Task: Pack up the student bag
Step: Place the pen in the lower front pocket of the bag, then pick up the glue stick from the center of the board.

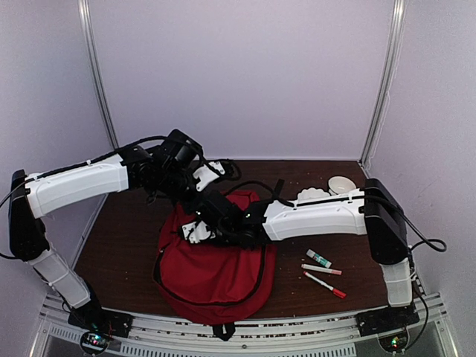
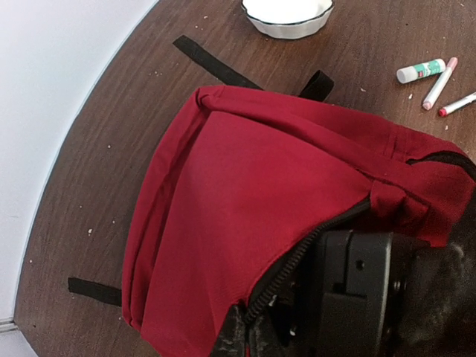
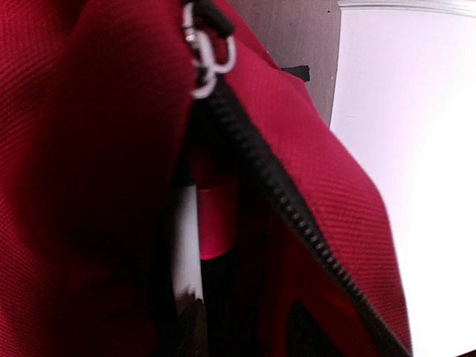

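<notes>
The dark wood-grain worktop [image 1: 126,238] carries a red backpack [image 1: 212,279] at its middle. A white bowl [image 1: 342,183] sits toward the far right corner. Near the right edge lie a glue stick [image 1: 318,258], a pink marker [image 1: 321,269] and a red-capped marker [image 1: 325,285].

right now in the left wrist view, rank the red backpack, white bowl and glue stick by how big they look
1. red backpack, by far the largest
2. white bowl, though the top edge cuts it off and it lies farther away
3. glue stick, smallest
</notes>
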